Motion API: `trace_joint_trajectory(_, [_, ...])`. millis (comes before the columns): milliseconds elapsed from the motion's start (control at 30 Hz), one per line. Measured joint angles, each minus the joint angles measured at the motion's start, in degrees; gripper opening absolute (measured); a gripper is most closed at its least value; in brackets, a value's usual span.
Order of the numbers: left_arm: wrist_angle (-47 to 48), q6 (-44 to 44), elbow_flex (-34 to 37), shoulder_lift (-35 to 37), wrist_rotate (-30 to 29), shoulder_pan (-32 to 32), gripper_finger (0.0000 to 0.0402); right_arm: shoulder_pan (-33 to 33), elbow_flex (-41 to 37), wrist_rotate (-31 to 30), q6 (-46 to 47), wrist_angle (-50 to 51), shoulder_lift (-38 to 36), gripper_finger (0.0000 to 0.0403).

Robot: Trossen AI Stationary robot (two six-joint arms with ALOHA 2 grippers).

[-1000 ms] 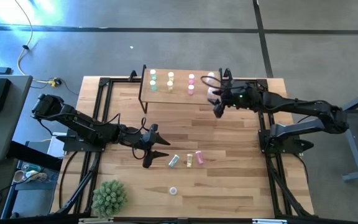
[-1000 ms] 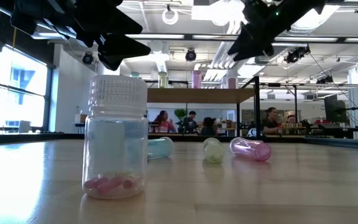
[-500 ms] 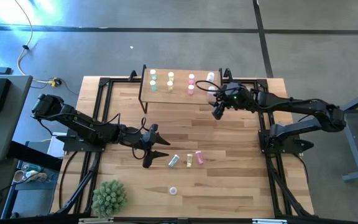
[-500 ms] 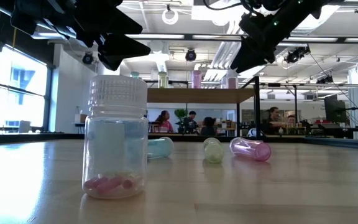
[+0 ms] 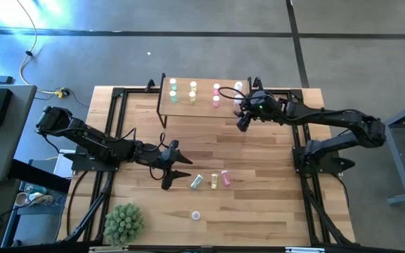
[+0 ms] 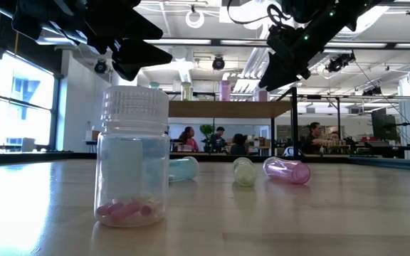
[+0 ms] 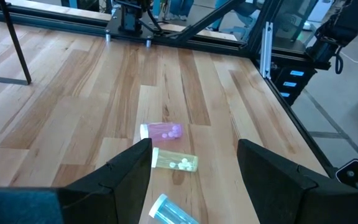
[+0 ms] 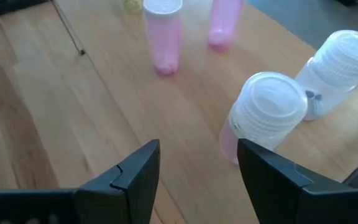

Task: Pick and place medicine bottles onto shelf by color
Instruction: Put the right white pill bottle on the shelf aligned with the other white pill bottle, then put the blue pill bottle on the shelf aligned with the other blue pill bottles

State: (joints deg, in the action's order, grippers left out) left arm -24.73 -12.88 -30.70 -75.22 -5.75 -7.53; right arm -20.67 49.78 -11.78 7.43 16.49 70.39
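Note:
The shelf (image 5: 202, 98) stands at the table's far edge. Green (image 5: 173, 90), yellow (image 5: 193, 91), pink (image 5: 216, 94) and white-capped bottles (image 5: 238, 87) stand upright on it. My right gripper (image 5: 243, 125) is open and empty, just above the shelf's right end; its wrist view shows two white-capped bottles (image 8: 266, 115) close ahead. My left gripper (image 5: 183, 167) is open and empty, above mid-table. A pale green (image 5: 197, 181), a yellow (image 5: 214, 180) and a pink bottle (image 5: 225, 177) lie on their sides to its right. A clear bottle (image 5: 196, 215) stands near the front edge.
A spiky green plant ball (image 5: 124, 223) sits at the table's near left corner. Black frame rails run along both sides of the table (image 5: 259, 211). People sit in the room beyond the table in the low view (image 6: 219, 139).
My right gripper has shifted a little toward the table's left, staying by the shelf's right end. My left arm and the lying bottles have kept still.

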Motion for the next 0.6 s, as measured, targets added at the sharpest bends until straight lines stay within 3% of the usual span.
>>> trace_joint_trajectory(400, [0.3, 0.0, 0.0, 0.0, 0.0, 0.0, 0.0225, 0.7, 0.0, 0.3, 0.5, -0.4, -2.3, 0.0206])
trace_joint_trajectory(600, [0.5, 0.0, 0.0, 0.0, 0.0, 0.0, 0.0225, 4.9, 0.0, 1.5, 1.6, 0.6, -6.0, 0.0206])
